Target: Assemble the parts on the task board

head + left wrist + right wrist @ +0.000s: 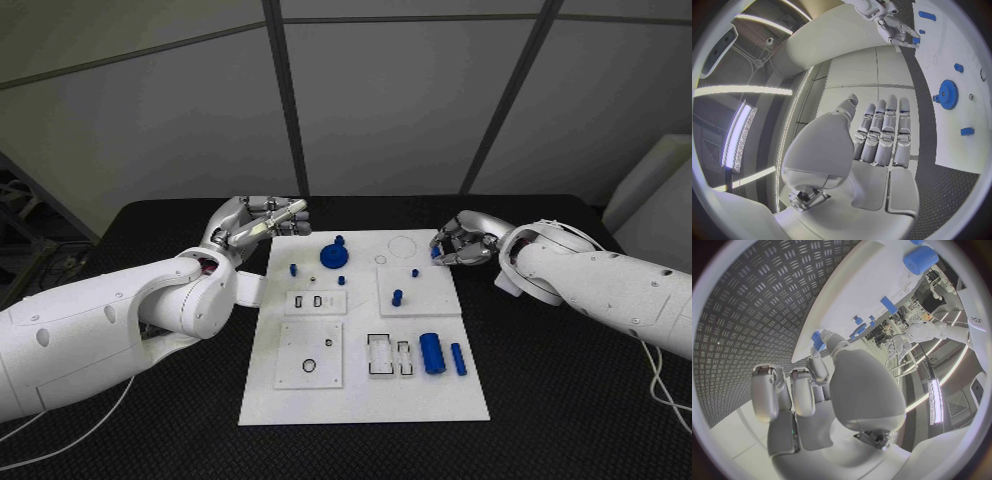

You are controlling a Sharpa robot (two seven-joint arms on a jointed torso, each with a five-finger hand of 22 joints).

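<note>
The white task board (pixel 433 400) lies in the middle of the table. A blue gear (pixel 335 255) stands near its far left, also seen in the left wrist view (pixel 948 93). Small blue pegs (pixel 398 297) stand around mid-board. A thick blue cylinder (pixel 433 353) and a thinner one (pixel 459 358) lie at the right. My left hand (pixel 260 225) hovers off the board's far left corner, its fingers (pixel 882 132) straight and holding nothing. My right hand (pixel 464 240) is at the far right edge and pinches a small blue part (pixel 817 340).
Black table surface (pixel 577 400) surrounds the board on all sides. Rectangular recesses (pixel 382 355) and a round hole (pixel 310 367) mark the board's near half. A dark wall panel frame stands behind the table.
</note>
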